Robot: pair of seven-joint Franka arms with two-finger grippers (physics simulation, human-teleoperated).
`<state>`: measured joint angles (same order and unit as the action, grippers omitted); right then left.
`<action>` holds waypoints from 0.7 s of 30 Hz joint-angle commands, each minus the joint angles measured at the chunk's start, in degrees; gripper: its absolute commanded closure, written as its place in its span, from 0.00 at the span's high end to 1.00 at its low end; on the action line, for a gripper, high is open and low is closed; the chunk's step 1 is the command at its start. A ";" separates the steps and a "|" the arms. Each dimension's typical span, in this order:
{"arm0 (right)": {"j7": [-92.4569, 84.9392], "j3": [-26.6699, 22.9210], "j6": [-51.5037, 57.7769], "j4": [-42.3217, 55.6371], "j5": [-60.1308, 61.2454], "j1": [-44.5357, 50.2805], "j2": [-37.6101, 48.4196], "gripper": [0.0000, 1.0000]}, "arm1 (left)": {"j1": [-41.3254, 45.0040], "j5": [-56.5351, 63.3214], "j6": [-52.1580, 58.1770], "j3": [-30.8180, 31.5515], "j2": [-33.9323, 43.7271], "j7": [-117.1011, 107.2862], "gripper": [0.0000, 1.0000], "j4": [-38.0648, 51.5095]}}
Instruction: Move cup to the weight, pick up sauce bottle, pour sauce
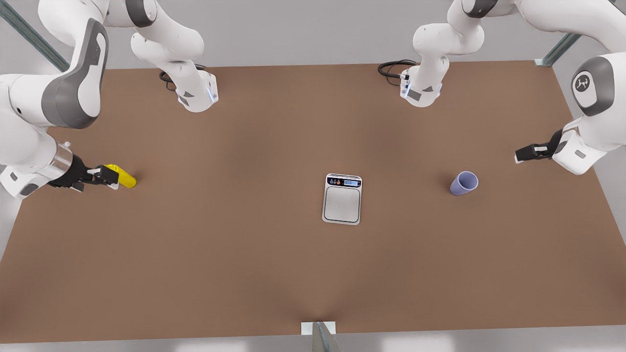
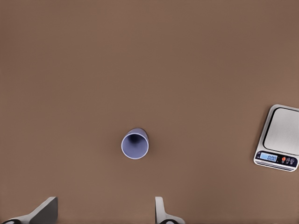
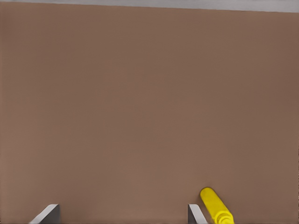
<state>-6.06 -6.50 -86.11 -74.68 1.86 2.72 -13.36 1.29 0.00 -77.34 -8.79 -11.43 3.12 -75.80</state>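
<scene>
Closest to the front camera is the bare brown table (image 1: 195, 274), and a bit further in the weight (image 1: 342, 199) sits flat near the middle, silver plate up, with its dark display strip on the far end. The cup (image 1: 463, 183) is off toward the front view's right, well apart from the weight, standing with its dark inside showing. The left gripper (image 1: 519, 155) hangs up above that side, beyond the cup and not touching it; in the left wrist view its fingers (image 2: 44, 211) are spread wide with nothing between them, and the cup (image 2: 135, 144) sits out ahead of them, the weight (image 2: 279, 138) off at the edge. Over on the front view's left, the sauce bottle (image 1: 122, 176) is right at the right gripper (image 1: 110, 177). In the right wrist view the fingers (image 3: 46, 213) are wide apart too, and the sauce bottle (image 3: 215, 206) is just beside one finger, outside the gap, so nothing's gripped.
</scene>
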 commanded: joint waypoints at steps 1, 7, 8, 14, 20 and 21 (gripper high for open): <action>-0.09 0.09 0.06 0.06 -0.01 0.09 -0.34 1.00 | 0.03 -0.09 0.00 0.00 0.00 -0.04 1.00 0.04; -54.56 -0.09 -2.40 -10.40 15.98 -17.21 -0.26 1.00 | 0.03 0.00 -14.84 -0.79 2.11 -0.21 1.00 -17.78; -60.90 -0.09 -2.40 -12.76 17.13 -20.20 -0.35 1.00 | 0.03 -0.09 -20.21 -1.23 3.96 -0.21 1.00 -23.07; -96.32 -0.09 -2.22 -29.29 28.55 -39.63 -2.80 1.00 | 0.03 -0.35 -44.82 -3.42 9.58 -0.21 1.00 -45.74; -106.79 -0.09 -1.52 -29.12 36.81 -51.32 -15.20 1.00 | 0.03 -0.44 -48.87 -3.78 5.63 -0.21 1.00 -50.67; -108.72 -0.09 -1.52 -28.94 37.17 -51.23 -16.87 1.00 | 0.03 -0.44 -48.87 -3.78 4.66 -0.21 1.00 -50.67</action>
<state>-117.28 -6.55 -87.71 -103.62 39.38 -48.44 -31.82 1.22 -0.44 -126.29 -12.48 -7.40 2.90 -126.48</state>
